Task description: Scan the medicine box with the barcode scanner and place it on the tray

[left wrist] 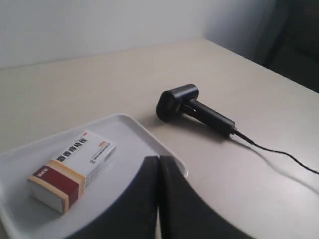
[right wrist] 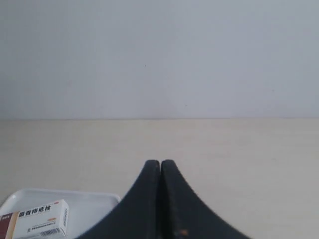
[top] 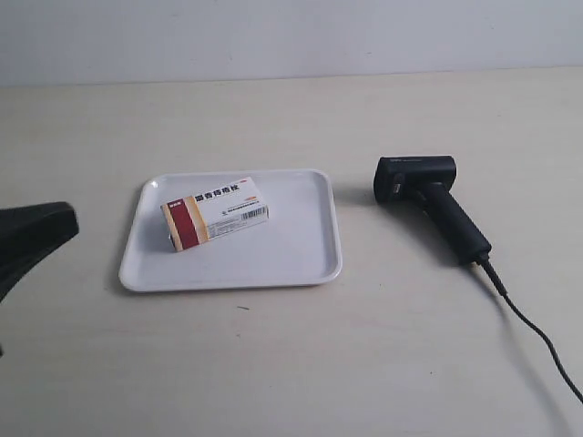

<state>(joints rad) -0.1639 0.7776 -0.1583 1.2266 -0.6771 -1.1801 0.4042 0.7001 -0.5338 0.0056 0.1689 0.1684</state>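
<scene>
The medicine box [top: 215,213], white with a red and tan end band, lies flat inside the white tray [top: 301,259]. The black barcode scanner [top: 428,200] lies on the table beside the tray, its cable [top: 537,332] trailing away. In the left wrist view my left gripper [left wrist: 159,158] is shut and empty, its tips over the tray's rim [left wrist: 144,127], with the box [left wrist: 72,169] and the scanner [left wrist: 192,107] beyond. My right gripper [right wrist: 160,162] is also shut and empty, above the table, with the box [right wrist: 37,219] and the tray corner [right wrist: 94,199] to one side.
A dark arm part [top: 32,241] shows at the exterior view's left edge, close to the tray. The pale table [top: 291,364] runs back to a plain white wall [top: 291,36]. The table's far edge [left wrist: 259,64] shows in the left wrist view.
</scene>
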